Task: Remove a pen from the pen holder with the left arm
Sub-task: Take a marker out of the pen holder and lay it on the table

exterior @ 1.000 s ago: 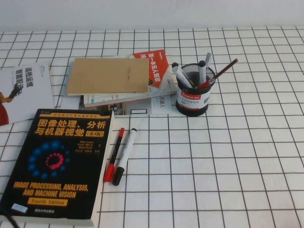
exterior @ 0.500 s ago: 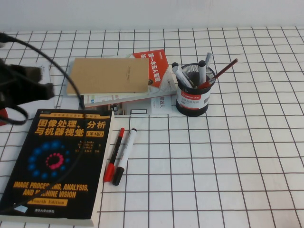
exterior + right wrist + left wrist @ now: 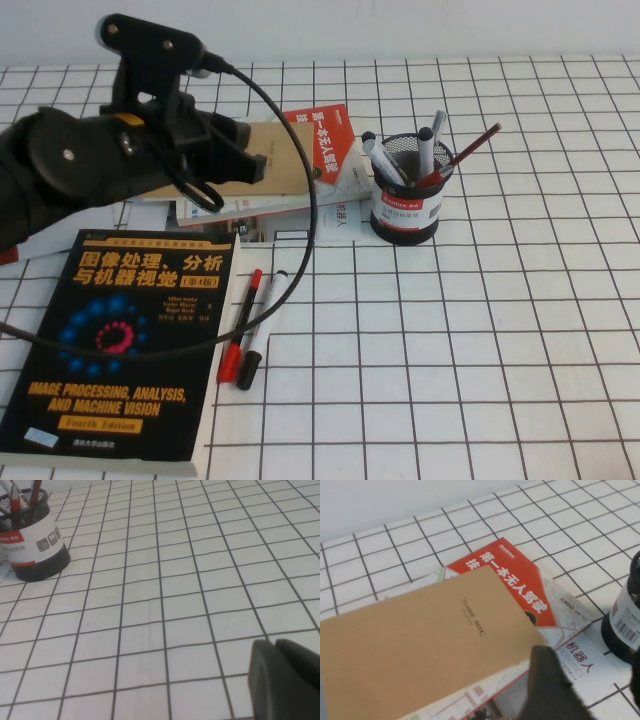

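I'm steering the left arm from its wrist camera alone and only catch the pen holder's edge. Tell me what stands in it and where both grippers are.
Observer: The pen holder holds several markers and a red pencil that leans out toward the robot's right.
Operator: Place the left gripper.
Observer: The left gripper is open over the brown notebook, on the holder's left side.
Operator: Now the right one.
Observer: The right gripper shows only in its own wrist view, over the grid table, well away from the holder.
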Tool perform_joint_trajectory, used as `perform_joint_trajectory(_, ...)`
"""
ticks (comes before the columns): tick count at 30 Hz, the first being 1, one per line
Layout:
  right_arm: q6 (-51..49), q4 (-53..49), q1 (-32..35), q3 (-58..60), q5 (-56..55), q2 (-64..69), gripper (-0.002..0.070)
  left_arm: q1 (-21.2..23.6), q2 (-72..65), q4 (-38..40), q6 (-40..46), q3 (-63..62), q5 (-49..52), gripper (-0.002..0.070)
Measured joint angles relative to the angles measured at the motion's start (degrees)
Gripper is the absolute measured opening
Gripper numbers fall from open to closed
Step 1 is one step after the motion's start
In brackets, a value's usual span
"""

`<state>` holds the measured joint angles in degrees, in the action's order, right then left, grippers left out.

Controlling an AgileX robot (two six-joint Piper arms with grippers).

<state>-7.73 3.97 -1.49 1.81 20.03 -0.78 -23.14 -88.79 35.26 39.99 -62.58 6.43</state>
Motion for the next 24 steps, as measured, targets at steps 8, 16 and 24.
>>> perform_joint_trajectory(8,0.0,0.0,0.0,0.0,0.0,0.0,-0.0016,-6.46,-5.03,7.26,-0.86,-0.02,-8.67,0.054)
perform_joint_trajectory(16,0.0,0.0,0.0,0.0,0.0,0.0,-0.0016,-15.18,-9.58,5.97,-6.56,-0.02,-20.29,0.0554)
perform_joint_trajectory(24,0.0,0.0,0.0,0.0,0.0,0.0,-0.0017,-20.95,-15.71,-3.5,-19.9,-0.02,-30.59,0.0554)
